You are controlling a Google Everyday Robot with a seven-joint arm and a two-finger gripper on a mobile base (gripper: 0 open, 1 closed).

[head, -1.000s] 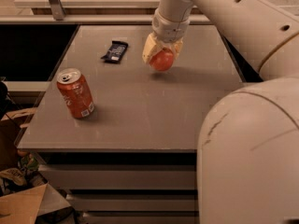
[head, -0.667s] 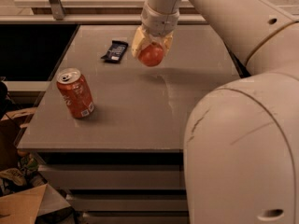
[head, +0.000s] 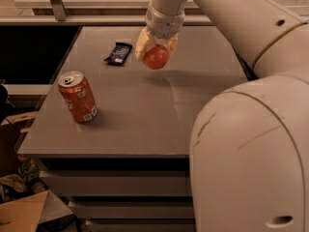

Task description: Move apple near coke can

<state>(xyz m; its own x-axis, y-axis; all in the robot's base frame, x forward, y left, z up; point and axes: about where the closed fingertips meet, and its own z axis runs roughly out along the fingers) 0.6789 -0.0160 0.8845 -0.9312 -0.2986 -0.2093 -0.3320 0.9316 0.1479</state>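
From where I stand, the end effector (head: pixel 155 51) hangs over the far middle of the table (head: pixel 145 120). Its two pale fingers are closed around the apple (head: pixel 155 58) from either side. The fruit bulges out below the fingertips, so the hold sits on its upper half. A soft shadow lies on the tabletop beneath and to the right of the apple, so I judge it is carried clear of the surface, not resting on it. That would make sense for a carry, since lifted fruit won't drag or roll.

The coke can (head: pixel 78 96) stands on its base near the table's front left corner, well apart from the apple. The flat dark snack wrapper (head: pixel 119 52) lies between them toward the back, just beside the end effector's left. The big white arm (head: pixel 231 18) reaches in from the right, and the way to the can looks open apart from that wrapper.

As for containers, the can shows its silver top and pull tab, but I cannot tell whether it has been opened. Down on the floor at the left, a cardboard box (head: pixel 21 214) sits with some crumpled clutter around it, which I cannot make out.
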